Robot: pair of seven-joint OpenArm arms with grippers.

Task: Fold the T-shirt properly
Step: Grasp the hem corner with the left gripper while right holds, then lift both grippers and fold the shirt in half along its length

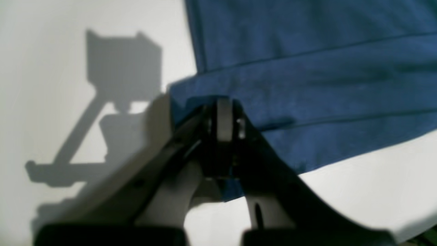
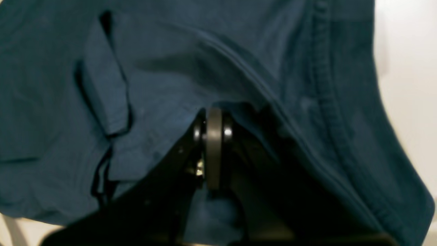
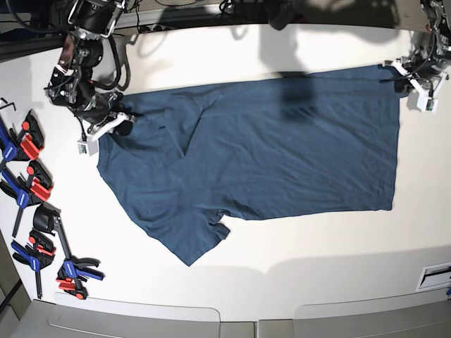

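The dark navy T-shirt (image 3: 268, 148) lies spread flat across the white table, one sleeve pointing to the front (image 3: 187, 239). My left gripper (image 3: 400, 76) is at the shirt's far right corner. In the left wrist view it (image 1: 223, 114) is shut on the edge of the shirt (image 1: 324, 85), which is lifted slightly. My right gripper (image 3: 121, 121) is at the shirt's far left end. In the right wrist view it (image 2: 214, 131) is shut on bunched cloth of the shirt (image 2: 153, 85) beside a stitched hem (image 2: 324, 92). The collar label is not visible.
Several red, blue and black clamps (image 3: 32, 197) lie along the table's left edge. A white label (image 3: 435, 274) sits at the front right. Cables and arm bases stand at the back edge (image 3: 91, 21). Bare white table (image 3: 296, 253) lies in front of the shirt.
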